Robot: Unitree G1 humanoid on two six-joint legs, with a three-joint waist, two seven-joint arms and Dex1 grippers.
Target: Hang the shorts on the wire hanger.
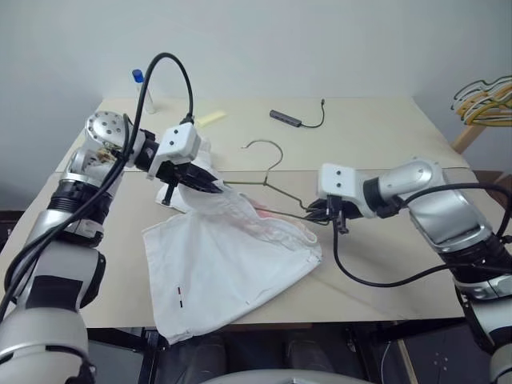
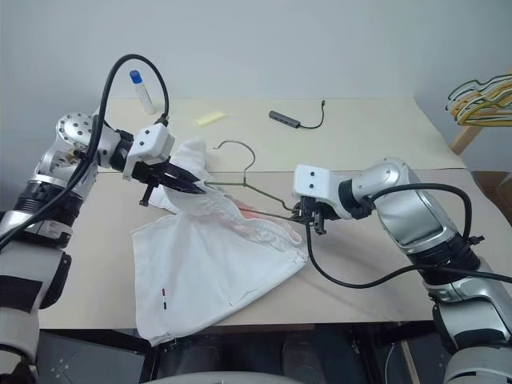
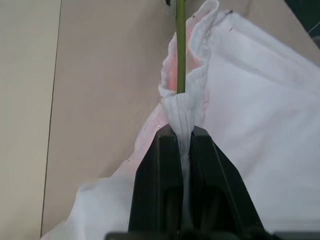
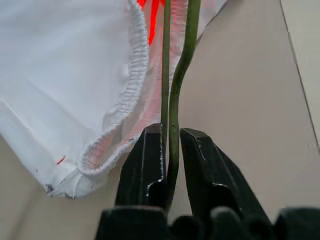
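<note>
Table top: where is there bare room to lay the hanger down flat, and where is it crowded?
Free: the table's far right stretch, between the black cable and the right edge, and the near right corner beyond the shorts. Crowded: the centre, where the left gripper, right gripper, shorts and wire hanger meet; the far left holds a tube.

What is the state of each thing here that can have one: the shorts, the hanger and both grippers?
shorts: partly lifted at the waistband, the rest spread on the table; hanger wire runs into the waistband.
wire hanger: one end in the right gripper, hook free above the table.
left gripper: shut on the bunched waistband.
right gripper: fingers on either side of the hanger's end, wire between them.
</note>
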